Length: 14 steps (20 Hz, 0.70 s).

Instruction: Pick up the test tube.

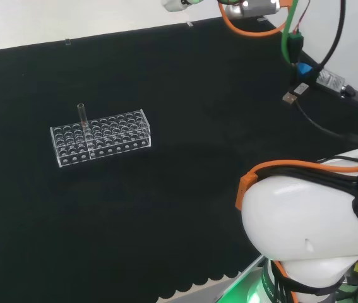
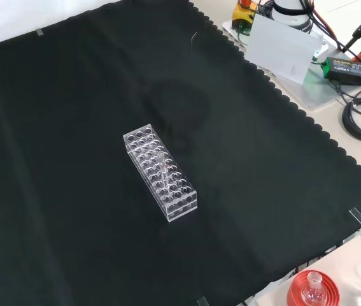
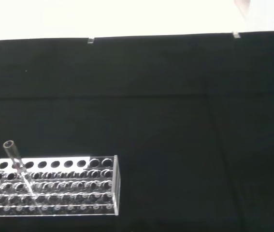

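A clear test tube (image 1: pixel 83 117) stands upright in a clear plastic rack (image 1: pixel 100 140) with many holes, on the black cloth at the left of the head view. In the front view the test tube (image 2: pixel 160 160) rises near the middle of the rack (image 2: pixel 167 191), which lies slantwise at the cloth's centre. The wrist view looks at the test tube (image 3: pixel 15 158) and the rack (image 3: pixel 54 186) from well away. A blurred white bit of the hand (image 3: pixel 243 7) shows at that picture's edge. Nothing touches the tube or the rack.
The arm's big white link (image 1: pixel 305 221) stands at the lower right of the head view, with cables (image 1: pixel 321 76) above it. A red ribbed stand with a small flask (image 2: pixel 312 290) sits off the cloth's plain edge. Black cloth (image 2: pixel 72 127) surrounds the rack.
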Motion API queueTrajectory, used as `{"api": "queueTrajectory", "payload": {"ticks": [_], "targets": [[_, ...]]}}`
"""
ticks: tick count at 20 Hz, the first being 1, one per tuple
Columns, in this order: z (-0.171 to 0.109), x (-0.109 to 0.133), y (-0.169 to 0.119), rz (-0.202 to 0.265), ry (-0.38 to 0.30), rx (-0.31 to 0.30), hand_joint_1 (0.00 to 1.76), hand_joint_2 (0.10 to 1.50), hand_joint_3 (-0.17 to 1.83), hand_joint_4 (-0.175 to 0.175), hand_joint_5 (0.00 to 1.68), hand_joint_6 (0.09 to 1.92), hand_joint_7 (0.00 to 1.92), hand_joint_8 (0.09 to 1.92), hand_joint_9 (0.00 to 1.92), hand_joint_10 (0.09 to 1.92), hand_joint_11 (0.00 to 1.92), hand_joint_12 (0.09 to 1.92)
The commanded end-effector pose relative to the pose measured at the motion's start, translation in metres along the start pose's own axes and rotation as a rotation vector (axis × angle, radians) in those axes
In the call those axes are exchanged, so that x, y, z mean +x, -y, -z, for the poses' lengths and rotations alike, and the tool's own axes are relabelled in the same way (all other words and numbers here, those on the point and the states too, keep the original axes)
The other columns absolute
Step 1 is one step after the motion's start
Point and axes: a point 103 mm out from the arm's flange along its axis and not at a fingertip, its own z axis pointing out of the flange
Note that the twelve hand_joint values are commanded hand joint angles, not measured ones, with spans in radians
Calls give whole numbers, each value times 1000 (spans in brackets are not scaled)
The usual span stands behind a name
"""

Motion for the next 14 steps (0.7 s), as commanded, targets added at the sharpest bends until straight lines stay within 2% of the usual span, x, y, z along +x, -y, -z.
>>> {"api": "queueTrajectory", "payload": {"ticks": [1,6,14], "targets": [[-15,14,-27,48,-107,43,607,838,431,-17,127,87,103,762,3,918,0,1279],[-33,23,-49,68,-169,104,698,812,414,-16,161,87,118,765,7,927,0,1291],[-59,38,-78,97,-181,176,752,787,413,-17,197,87,140,769,20,934,0,1303]]}}
